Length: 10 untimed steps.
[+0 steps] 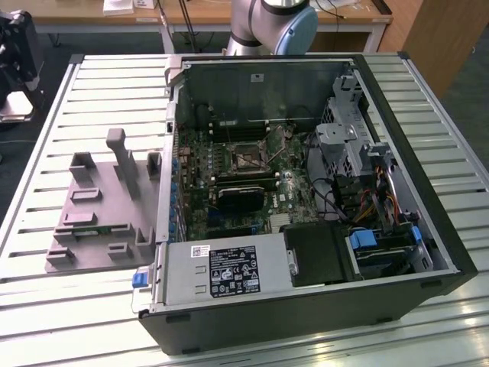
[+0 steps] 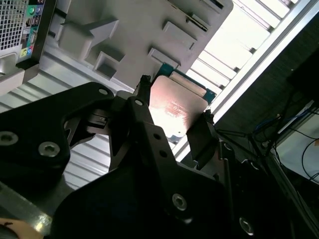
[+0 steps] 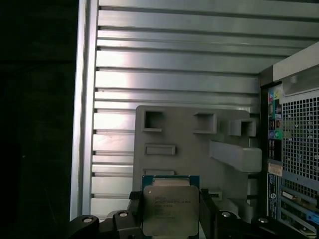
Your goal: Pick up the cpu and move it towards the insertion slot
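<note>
Claw [image 2: 175,99] gripping the chip [image 3: 170,211]. Two black fingers [image 2: 144,119] are pressing on opposite edges, spread no wider than the chip itself. The chip is sitting flat between them, its pale metal top facing the first wrist view and a green rim peeking out along one edge. In the second wrist view the metal face is catching a pinkish glare.

Beneath the chip, a grey fixture [image 3: 189,149] is lying flat, showing rectangular recesses and a raised block. The chip is hanging over it and appears to be lifted off its surface.

A table [image 3: 174,64] of silver slats is carrying the fixture.

Just beside the fixture, on the exterior view's right of it, a computer case [image 1: 306,321] is lying open on its side. A labelled metal box [image 1: 221,271] is sitting along its near edge. Further in, a green board [image 1: 195,200] is showing, with the socket [image 1: 246,159] sitting mid-board. The socket is square and dark with a shiny frame, and it is well apart from the fixture.

Behind the case, the arm [image 1: 275,23] is rising from the table's far side.
</note>
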Tool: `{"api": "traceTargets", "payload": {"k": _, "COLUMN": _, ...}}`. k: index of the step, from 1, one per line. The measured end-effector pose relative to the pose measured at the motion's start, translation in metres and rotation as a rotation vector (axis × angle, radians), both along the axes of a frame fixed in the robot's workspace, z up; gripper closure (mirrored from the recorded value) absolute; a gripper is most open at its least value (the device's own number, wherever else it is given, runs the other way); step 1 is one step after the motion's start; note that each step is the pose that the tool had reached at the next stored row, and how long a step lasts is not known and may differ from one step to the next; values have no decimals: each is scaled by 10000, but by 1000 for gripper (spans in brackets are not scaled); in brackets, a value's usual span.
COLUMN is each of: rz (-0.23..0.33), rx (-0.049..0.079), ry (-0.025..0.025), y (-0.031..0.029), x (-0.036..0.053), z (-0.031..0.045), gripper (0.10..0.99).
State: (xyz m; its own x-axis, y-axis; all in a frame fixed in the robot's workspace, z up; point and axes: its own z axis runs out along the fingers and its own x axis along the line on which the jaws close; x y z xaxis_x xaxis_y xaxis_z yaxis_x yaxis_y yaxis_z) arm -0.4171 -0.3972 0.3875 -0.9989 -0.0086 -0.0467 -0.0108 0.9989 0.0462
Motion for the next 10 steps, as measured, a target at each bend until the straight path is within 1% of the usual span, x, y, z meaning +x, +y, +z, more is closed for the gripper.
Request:
{"api": "traceTargets", "payload": {"k": 2, "rz": 0, "rx": 0, "ry": -1, "y": 0, "x": 0, "z": 36, "gripper": 545}}
{"api": "traceTargets", "payload": {"k": 8, "rz": 0, "rx": 0, "ry": -1, "y": 0, "x": 0, "z": 40, "gripper": 545}}
{"api": "traceTargets", "payload": {"k": 10, "rz": 0, "rx": -2, "ry": 2, "y": 1, "x": 14, "z": 42, "gripper": 545}}
